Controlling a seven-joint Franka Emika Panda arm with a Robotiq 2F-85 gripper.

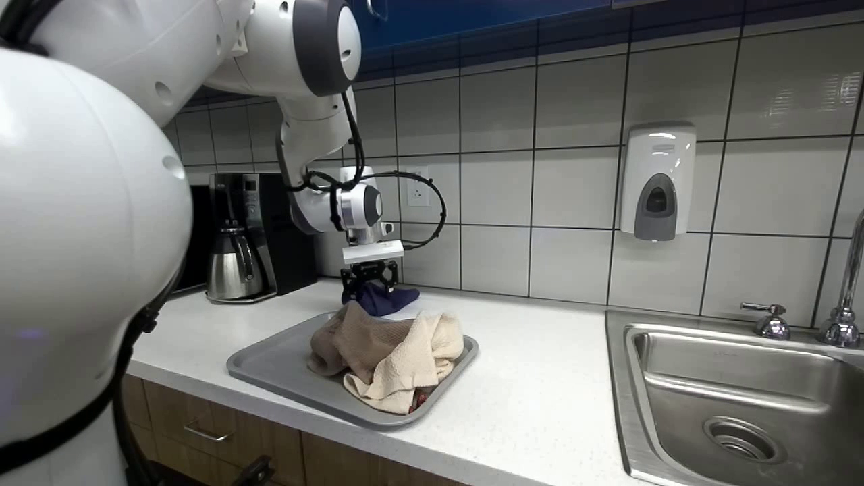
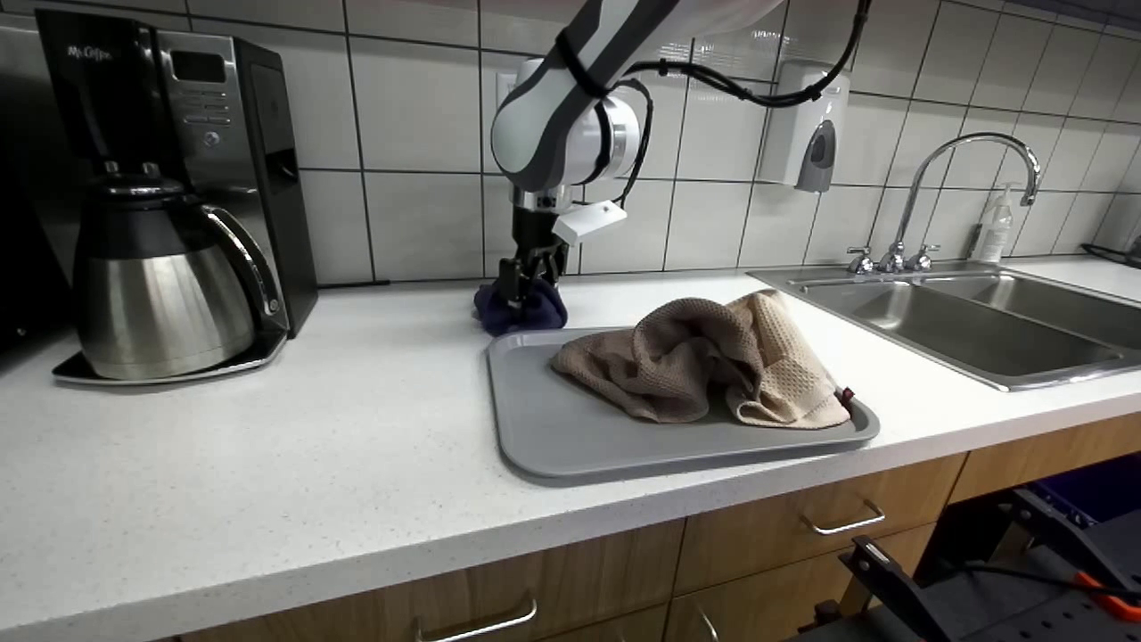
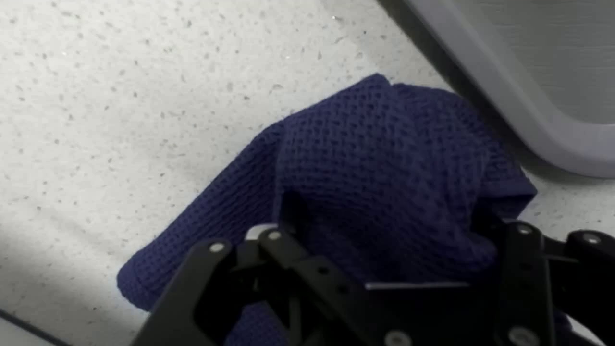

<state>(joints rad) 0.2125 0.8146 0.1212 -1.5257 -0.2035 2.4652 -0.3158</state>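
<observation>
Wrist view, left to right: speckled white counter (image 3: 96,120), then a navy cloth (image 3: 365,158), waffle-textured, lying crumpled on it, one lobe drawn out toward lower left. Gripper (image 3: 389,214) comes in from the bottom edge, black fingers (image 3: 524,264) set well apart, fabric bunched up between them. Jaws spread, then; whether the pads press on the cloth at all, cannot tell. Upper right, rounded corner of a grey tray (image 3: 519,86), just beside the cloth; contact between the two unclear.

In an exterior view, same direction. Far left, coffee maker (image 2: 205,143), black and silver, steel carafe (image 2: 165,303) seated in it. Well apart from that, the navy cloth under the downturned gripper, near the tiled wall (image 2: 419,223), by the tray's back left corner. On the tray, a rumpled towel heap (image 2: 664,370), brown at left, cream at right; one piece or two, cannot tell. Small dark-red object (image 2: 847,395) pokes out at the heap's right end, mostly hidden. Above, on the wall, white soap dispenser (image 2: 789,134). Farther right, steel sink (image 1: 628,391), chrome faucet (image 2: 892,259), pump bottle (image 2: 994,234) behind the sink.
</observation>
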